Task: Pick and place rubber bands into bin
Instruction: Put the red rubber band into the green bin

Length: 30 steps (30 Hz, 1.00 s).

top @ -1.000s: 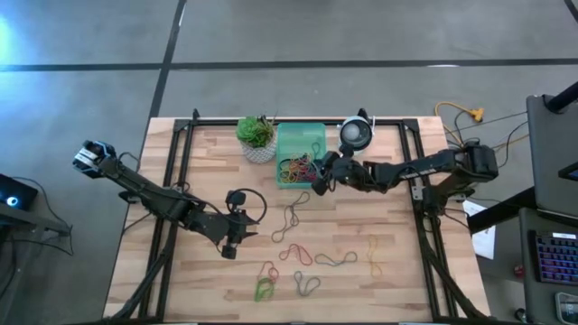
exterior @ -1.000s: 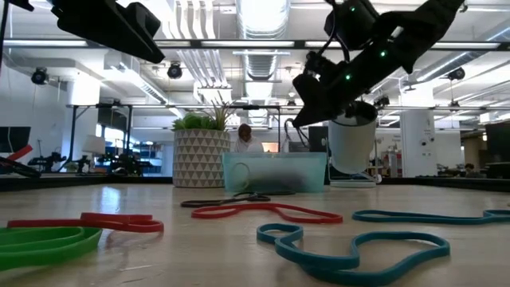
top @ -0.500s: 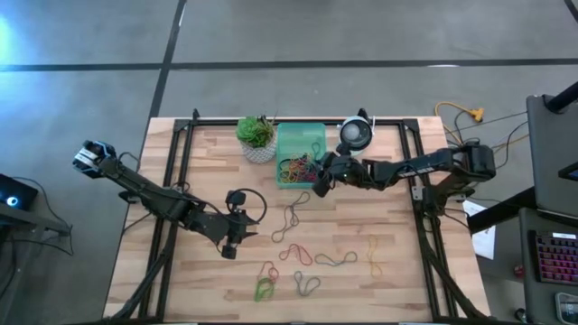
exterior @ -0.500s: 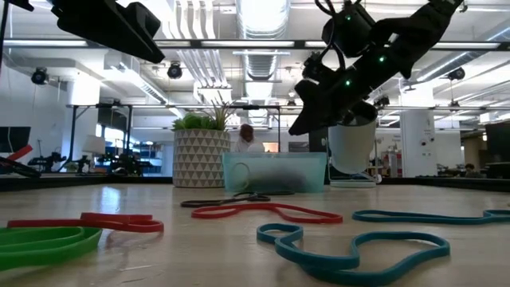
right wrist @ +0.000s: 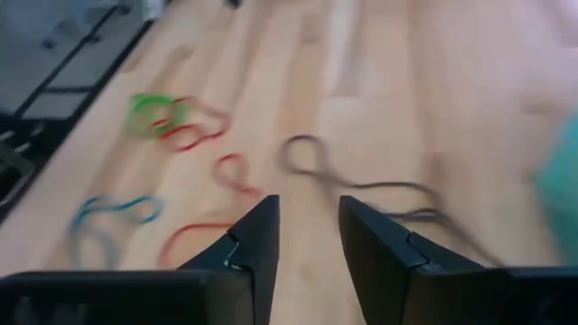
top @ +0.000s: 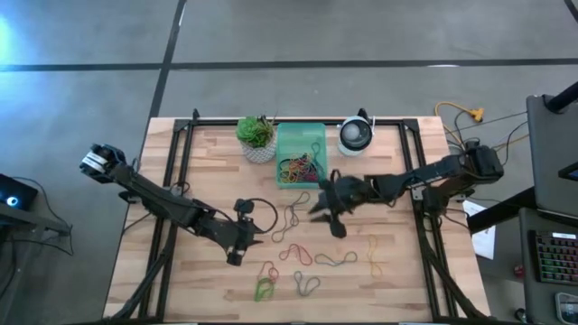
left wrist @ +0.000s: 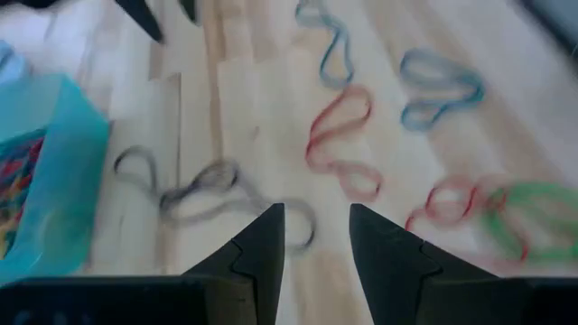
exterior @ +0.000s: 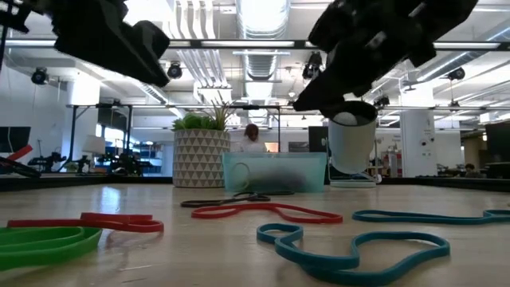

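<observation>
Rubber bands (top: 298, 255) lie loose on the desk (top: 388, 289) near the bin (top: 299, 153); my right hand (top: 327, 215), open and empty, hovers beside the bin, next grasping the dark band (top: 293, 215).

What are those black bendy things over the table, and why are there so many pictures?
Those are two robot arms, and each ends in jaws for picking things up. One picture looks straight down, one looks level across the tabletop, and two come from cameras on the arms' wrists. The left gripper and the right gripper both hang open above the wooden table, holding nothing. Loose rubber bands in red, green, blue and yellow lie on the wood. More are piled in the green bin, which stands between a potted plant and a round white device.
</observation>
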Available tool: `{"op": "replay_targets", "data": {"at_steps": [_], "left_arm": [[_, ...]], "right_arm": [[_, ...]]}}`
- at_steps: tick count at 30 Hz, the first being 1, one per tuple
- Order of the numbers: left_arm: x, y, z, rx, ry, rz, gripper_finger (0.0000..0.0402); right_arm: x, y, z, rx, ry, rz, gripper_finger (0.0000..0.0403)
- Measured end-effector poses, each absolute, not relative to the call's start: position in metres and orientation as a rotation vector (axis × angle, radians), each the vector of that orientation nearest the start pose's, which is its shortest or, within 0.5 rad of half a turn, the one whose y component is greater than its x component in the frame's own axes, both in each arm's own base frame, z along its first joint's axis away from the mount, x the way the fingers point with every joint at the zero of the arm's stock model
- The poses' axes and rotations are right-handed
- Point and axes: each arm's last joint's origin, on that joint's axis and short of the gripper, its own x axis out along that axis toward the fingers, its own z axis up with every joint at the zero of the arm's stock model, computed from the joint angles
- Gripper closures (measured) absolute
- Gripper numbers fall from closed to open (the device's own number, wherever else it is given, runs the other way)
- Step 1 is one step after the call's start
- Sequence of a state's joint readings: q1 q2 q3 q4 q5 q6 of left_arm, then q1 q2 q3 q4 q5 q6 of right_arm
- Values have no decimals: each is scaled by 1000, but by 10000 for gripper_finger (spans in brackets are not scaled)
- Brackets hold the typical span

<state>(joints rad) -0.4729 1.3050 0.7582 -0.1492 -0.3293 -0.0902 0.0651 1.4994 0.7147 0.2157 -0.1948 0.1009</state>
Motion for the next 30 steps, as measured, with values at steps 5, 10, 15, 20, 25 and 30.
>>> {"op": "replay_targets", "data": {"at_steps": [5,10,15,20,25,30], "left_arm": [[254,-121,215,157,580,-168,290],[270,-130,201,206,544,-221,290],[291,-136,194,234,532,-219,290],[312,-135,180,211,574,-182,290],[328,-131,169,161,641,-150,290],[340,-129,167,124,736,-112,290]], "right_arm": [[293,53,184,105,590,308,304],[290,67,184,87,590,355,316],[286,69,190,109,591,364,325],[278,67,196,167,641,342,331],[269,70,198,212,699,329,331],[265,76,202,198,690,350,332]]}}
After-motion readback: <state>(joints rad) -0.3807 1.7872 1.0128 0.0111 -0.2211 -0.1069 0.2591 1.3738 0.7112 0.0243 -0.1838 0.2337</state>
